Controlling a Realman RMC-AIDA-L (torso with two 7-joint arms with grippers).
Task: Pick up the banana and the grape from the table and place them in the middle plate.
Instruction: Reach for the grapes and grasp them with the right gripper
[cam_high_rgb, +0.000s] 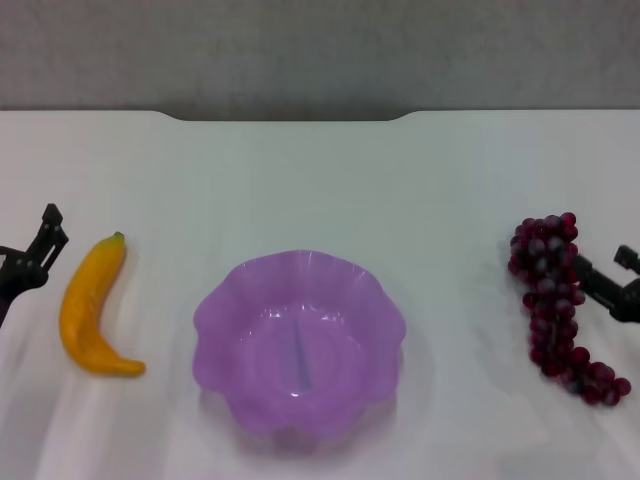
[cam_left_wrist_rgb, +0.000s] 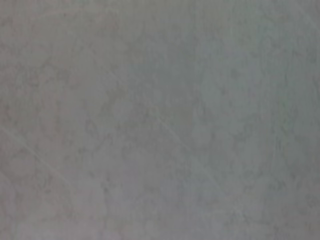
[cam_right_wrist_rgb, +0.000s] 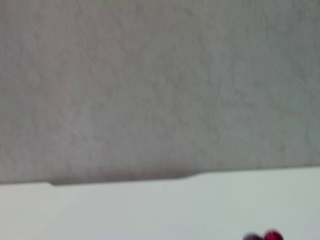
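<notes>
The banana (cam_high_rgb: 92, 310) lies on the white table (cam_high_rgb: 320, 180) at the left, its green stem tip pointing away from me. The middle plate (cam_high_rgb: 225, 320), translucent purple with a wavy rim, sits at centre front with nothing in it. The grape (cam_high_rgb: 555, 300) bunch lies at the right; a few of its berries show in the right wrist view as the grape (cam_right_wrist_rgb: 265, 236). My left gripper (cam_high_rgb: 32, 245) is raised at the left edge, just left of the banana, open. My right gripper (cam_high_rgb: 606, 268) is open at the right edge, raised well above the table.
The table's notched far edge (cam_high_rgb: 290, 118) runs below a grey wall (cam_high_rgb: 320, 50). The left wrist view shows only a plain grey surface. Bare tabletop lies between the plate and each fruit.
</notes>
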